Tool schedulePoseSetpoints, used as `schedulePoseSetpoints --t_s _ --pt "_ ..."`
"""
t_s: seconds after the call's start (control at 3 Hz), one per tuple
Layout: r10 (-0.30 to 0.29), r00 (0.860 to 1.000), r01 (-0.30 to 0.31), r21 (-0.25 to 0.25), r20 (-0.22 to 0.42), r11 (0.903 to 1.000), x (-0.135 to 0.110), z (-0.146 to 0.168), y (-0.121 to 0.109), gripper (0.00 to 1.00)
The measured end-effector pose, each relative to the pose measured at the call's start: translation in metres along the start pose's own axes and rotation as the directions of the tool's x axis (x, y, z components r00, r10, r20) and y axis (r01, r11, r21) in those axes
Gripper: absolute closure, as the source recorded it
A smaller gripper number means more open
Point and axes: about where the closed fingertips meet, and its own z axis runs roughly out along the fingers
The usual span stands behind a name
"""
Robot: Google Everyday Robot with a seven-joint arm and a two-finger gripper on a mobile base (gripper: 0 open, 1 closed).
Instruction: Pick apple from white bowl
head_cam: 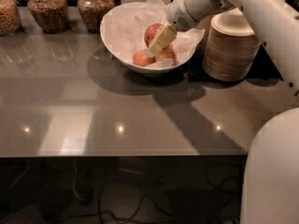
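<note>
Near right corner of the grey worktop [140, 115]: the robot's white body [273, 171]. Stretched in over the right edge toward the far side, the white arm [252, 8], ending in the gripper [156, 45], down inside the white bowl [117, 55] and laid against the right flank of the apple [150, 31]. Cannot tell whether spread or clamped on the fruit.

Deep red and glossy, sits on crinkled white paper [187, 38] in the bowl by the far edge, about midway along, resting above the paler apples [141, 58]. Not yet raised clear of the rim.

Done, by the look of it: the reach into the bowl. Left to do, most likely: getting a firm hold and lifting the fruit out without dragging paper or neighbours along.

By count: one gripper; one white bowl; one red apple; two smaller, paler apples beneath it; one stack of beige bowls [231, 50] just right of the white bowl, toward the far right corner; three filled glass jars [46, 10] along the far edge toward the far left corner.
</note>
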Motion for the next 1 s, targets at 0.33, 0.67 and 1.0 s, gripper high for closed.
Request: schedulePoseSetpoints --t_s 0.33,0.67,1.0 --pt "0.004 1.0 -0.004 -0.032 -0.016 0.9995 0.0045 0.0118 0.0057 0.01" --pt "0.004 1.0 -0.005 -0.039 -0.02 0.9992 0.0056 0.0141 0.007 0.12" --pt "0.004 1.0 -0.005 -0.04 -0.028 0.9992 0.0088 0.0085 0.0106 0.35"
